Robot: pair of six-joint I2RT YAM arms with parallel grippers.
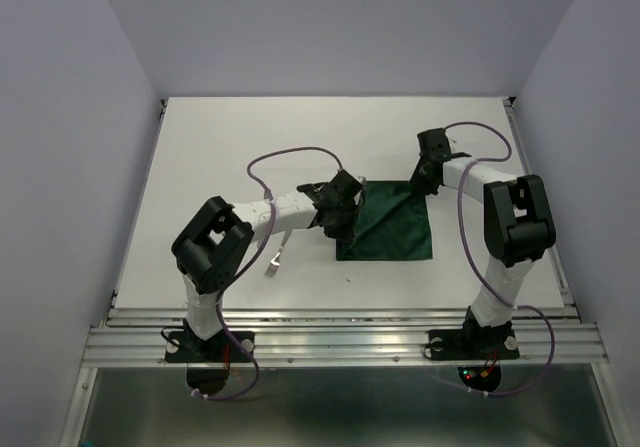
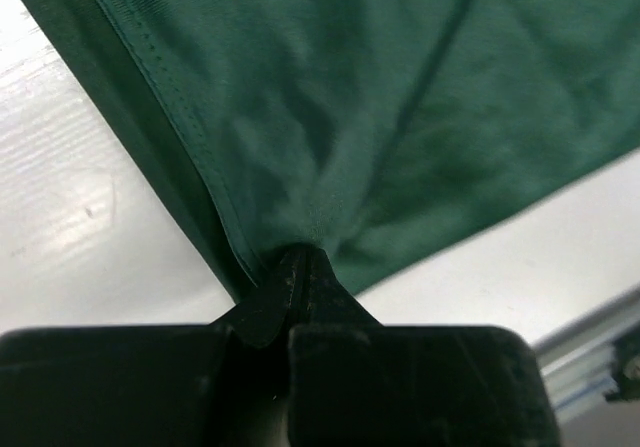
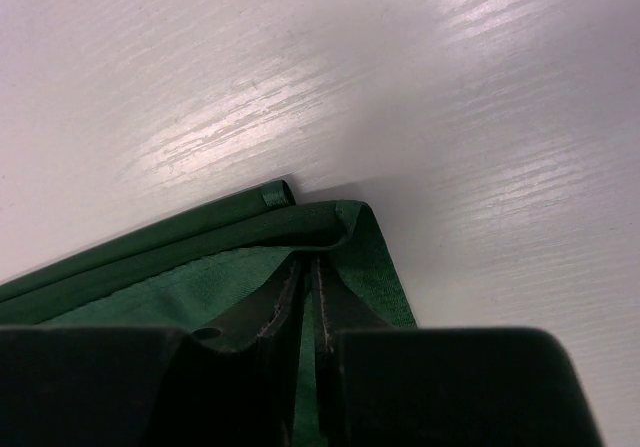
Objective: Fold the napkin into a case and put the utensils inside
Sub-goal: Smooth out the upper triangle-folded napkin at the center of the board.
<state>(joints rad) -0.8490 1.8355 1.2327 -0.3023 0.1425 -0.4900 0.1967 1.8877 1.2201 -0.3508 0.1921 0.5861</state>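
In the top view, a slim silver metal utensil (image 1: 272,259) has its far end lost under the left arm (image 1: 270,215), and its tines show that it is a fork. The left gripper (image 1: 343,229) covers the left edge of the dark green cloth napkin (image 1: 395,229). In the left wrist view the napkin runs off the top and right edges. In the right wrist view the right gripper (image 3: 305,277) hides the napkin's lower part behind its black body.

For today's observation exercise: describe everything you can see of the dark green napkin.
The napkin is dark green soft cloth with a stitched hem, roughly square, creased diagonally and doubled over at its far right corner. It lies on the white table. The left claw pinches its left edge, puckering the fabric; the right claw pinches the far right corner.
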